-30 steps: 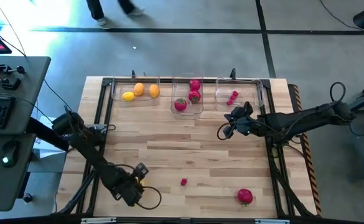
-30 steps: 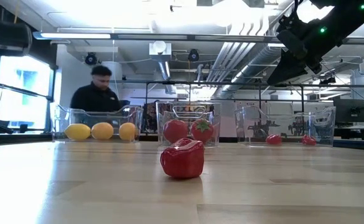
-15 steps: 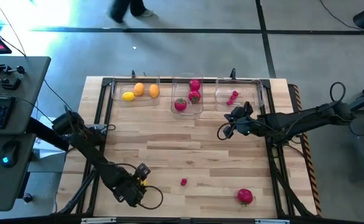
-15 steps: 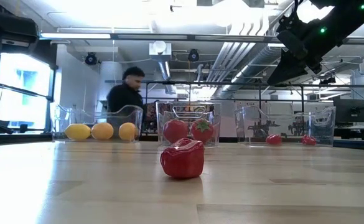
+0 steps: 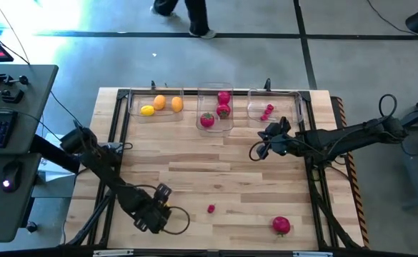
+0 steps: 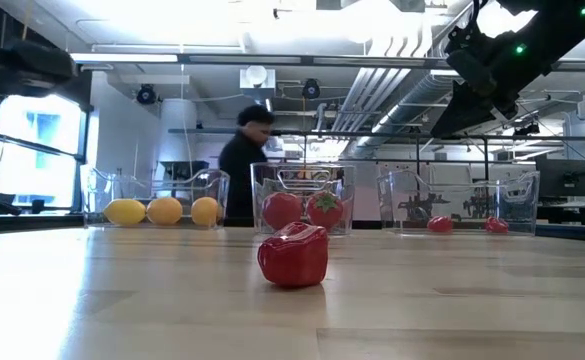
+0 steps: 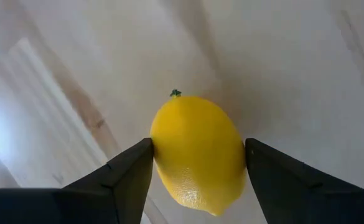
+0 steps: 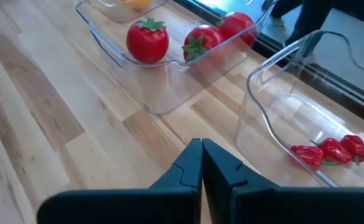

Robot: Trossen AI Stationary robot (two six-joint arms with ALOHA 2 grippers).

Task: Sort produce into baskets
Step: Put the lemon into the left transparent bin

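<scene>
The left hand (image 7: pixel 197 165), at the table's (image 5: pixel 216 164) near edge, pinches a lemon (image 7: pixel 198 152) between both fingers, likely to carry it to the lemon basket (image 5: pixel 156 106) at the far edge. The right hand (image 8: pixel 201 163), pressed together, waits near the pepper basket.

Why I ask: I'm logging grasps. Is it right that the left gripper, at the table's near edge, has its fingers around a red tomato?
Not quite. The left gripper is at the table's near edge with its fingers on either side of a fruit, but that fruit is a yellow lemon, not a red tomato. The left wrist view shows it.
</scene>
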